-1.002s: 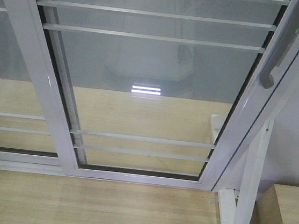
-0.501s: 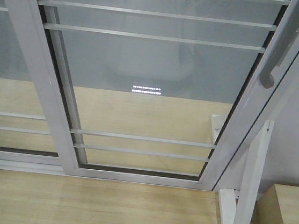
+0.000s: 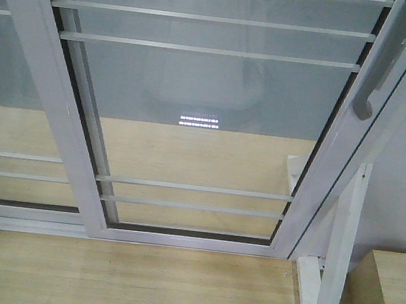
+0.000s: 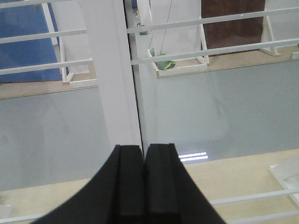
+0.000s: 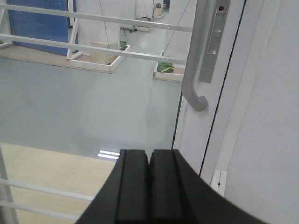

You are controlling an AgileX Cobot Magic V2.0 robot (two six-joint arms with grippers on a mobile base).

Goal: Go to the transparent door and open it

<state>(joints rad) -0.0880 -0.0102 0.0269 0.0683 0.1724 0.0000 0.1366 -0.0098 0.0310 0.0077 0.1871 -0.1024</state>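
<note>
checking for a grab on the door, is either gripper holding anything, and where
Nothing is held. Left gripper and right gripper are both shut and empty; the door handle sits above the right one, untouched.

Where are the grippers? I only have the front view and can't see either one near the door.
Observer: The right gripper is shut and empty. The handle is ahead of it, up and to its right, not touched.
Operator: And the left?
Observer: The left gripper is shut too. It faces the white frame post between two glass panels.
Operator: Anything on the lock?
Observer: The lock plate beside the handle has a red dot at its top. I can't tell what it means.
</note>
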